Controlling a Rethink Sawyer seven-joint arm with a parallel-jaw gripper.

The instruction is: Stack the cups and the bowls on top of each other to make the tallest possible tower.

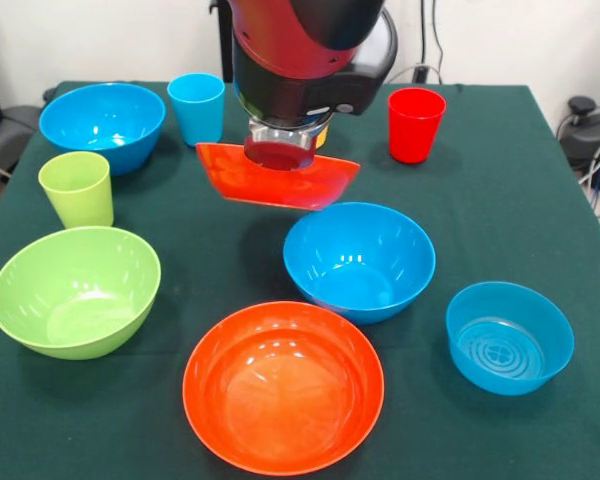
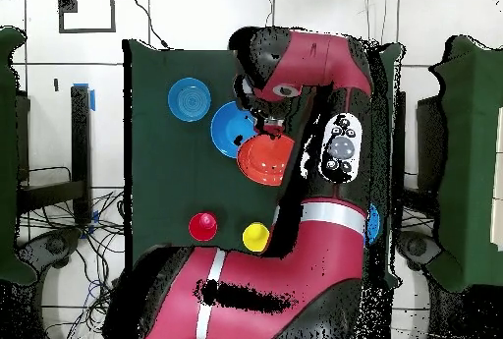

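Note:
My gripper (image 1: 280,152) is shut on the rim of an orange bowl (image 1: 280,180) and holds it tilted above the table's middle; this bowl also shows in the overhead view (image 2: 263,158). Just in front of it sits a deep blue bowl (image 1: 359,260). A second orange bowl (image 1: 283,385) sits at the near edge. The green bowl (image 1: 75,290) and green cup (image 1: 76,188) are at the left. Another blue bowl (image 1: 102,125) and the blue cup (image 1: 196,108) are far left. The red cup (image 1: 416,124) is far right. The small blue bowl (image 1: 509,336) is near right. No stack stands.
The yellow cup (image 2: 256,237) stands near the robot's base next to the red cup (image 2: 203,226); in the front view the arm hides it. The green cloth-covered table (image 1: 540,200) ends close behind the cups. Cables lie beyond the right edge.

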